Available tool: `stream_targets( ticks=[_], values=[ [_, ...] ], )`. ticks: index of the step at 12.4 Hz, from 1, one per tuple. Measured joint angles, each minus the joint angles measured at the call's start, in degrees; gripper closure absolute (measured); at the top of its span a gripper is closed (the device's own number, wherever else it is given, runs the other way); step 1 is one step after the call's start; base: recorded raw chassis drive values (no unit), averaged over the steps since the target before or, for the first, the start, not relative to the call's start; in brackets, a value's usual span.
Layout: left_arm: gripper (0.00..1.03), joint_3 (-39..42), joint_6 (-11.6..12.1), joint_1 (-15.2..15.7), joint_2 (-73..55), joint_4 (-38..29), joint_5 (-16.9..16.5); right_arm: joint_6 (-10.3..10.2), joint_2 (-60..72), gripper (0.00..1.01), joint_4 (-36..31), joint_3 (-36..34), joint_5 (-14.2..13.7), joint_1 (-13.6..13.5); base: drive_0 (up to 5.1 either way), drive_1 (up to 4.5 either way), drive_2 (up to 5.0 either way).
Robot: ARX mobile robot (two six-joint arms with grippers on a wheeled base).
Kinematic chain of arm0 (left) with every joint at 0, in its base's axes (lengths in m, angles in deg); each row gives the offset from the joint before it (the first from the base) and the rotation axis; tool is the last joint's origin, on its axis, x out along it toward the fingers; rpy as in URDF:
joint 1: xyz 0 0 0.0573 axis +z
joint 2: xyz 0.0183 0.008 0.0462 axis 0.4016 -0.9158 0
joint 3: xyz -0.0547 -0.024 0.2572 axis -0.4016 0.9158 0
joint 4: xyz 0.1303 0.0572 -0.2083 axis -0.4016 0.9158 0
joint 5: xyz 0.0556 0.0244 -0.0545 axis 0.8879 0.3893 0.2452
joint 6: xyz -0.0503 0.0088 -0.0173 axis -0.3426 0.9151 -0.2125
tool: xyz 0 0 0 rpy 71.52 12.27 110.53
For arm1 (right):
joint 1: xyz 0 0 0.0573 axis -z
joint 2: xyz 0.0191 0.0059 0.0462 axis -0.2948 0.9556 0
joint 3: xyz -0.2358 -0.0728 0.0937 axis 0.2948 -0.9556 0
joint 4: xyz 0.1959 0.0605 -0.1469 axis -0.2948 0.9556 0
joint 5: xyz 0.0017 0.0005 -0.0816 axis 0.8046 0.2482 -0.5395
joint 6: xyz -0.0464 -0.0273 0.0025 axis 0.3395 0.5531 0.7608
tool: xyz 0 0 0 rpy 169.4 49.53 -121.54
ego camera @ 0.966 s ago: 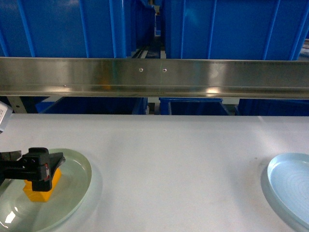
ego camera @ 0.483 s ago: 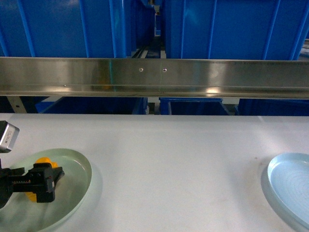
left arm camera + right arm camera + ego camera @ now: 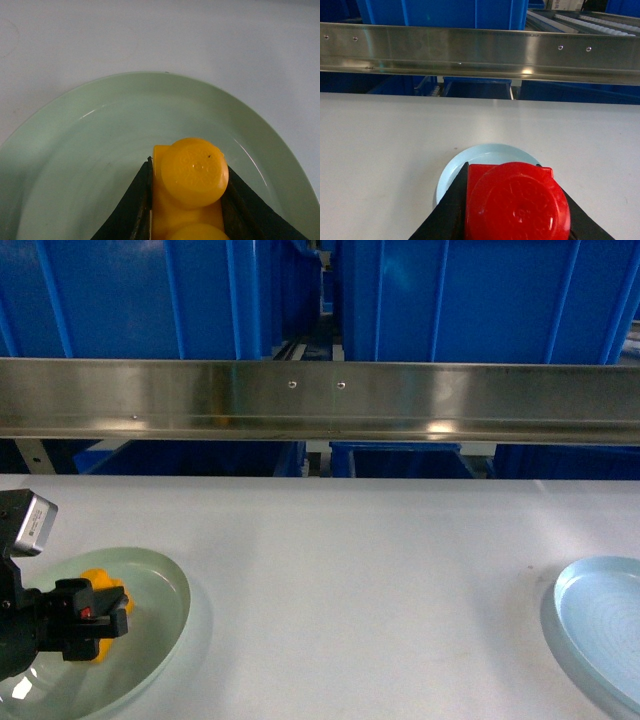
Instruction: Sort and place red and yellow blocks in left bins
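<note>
You are holding both blocks ready for the blue bins (image 3: 120, 300) beyond the metal rail (image 3: 320, 400) at the table's far edge. Your left gripper (image 3: 95, 612) is clamping the yellow block (image 3: 187, 192) by its sides, jaws narrowed to the brick's width, over the green plate (image 3: 90, 145) at the table's near-left corner. Your right gripper (image 3: 512, 220) is pinching the red block (image 3: 515, 202) the same way, short of the pale blue plate (image 3: 485, 152) near the right edge.

White table (image 3: 360, 570) w/ green plate (image 3: 165, 625) left, pale-blue plate (image 3: 600, 625) right.
</note>
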Motion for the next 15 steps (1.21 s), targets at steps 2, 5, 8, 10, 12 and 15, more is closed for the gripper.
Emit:
stream_targets(
  ticks=[2,5,8,10,12,15],
  values=[
    [0.74,2.3,-0.3,0.9,5.0,1.0,-1.2,0.0,0.0,0.74,0.0,0.0,0.0,0.0,0.0,0.00,0.0],
    [0.75,4.6,-0.6,4.4,23.4,7.9,-5.6,0.0,0.0,0.74,0.0,0.0,0.0,0.0,0.0,0.00,0.0],
    [0.75,3.8,-4.0,5.5,45.8,20.7,-9.0,0.0,0.0,0.74,0.0,0.0,0.0,0.0,0.0,0.00,0.0],
    [0.75,2.3,-3.6,3.1,56.2,26.9,-7.1,0.0,0.0,0.74,0.0,0.0,0.0,0.0,0.0,0.00,0.0],
    [0.75,2.4,-0.4,1.6,60.0,21.9,-2.5,0.0,0.0,0.74,0.0,0.0,0.0,0.0,0.0,0.00,0.0],
    [0.75,2.6,1.1,1.6,60.0,21.8,-1.6,0.0,0.0,0.74,0.0,0.0,0.0,0.0,0.0,0.00,0.0]
  ],
)
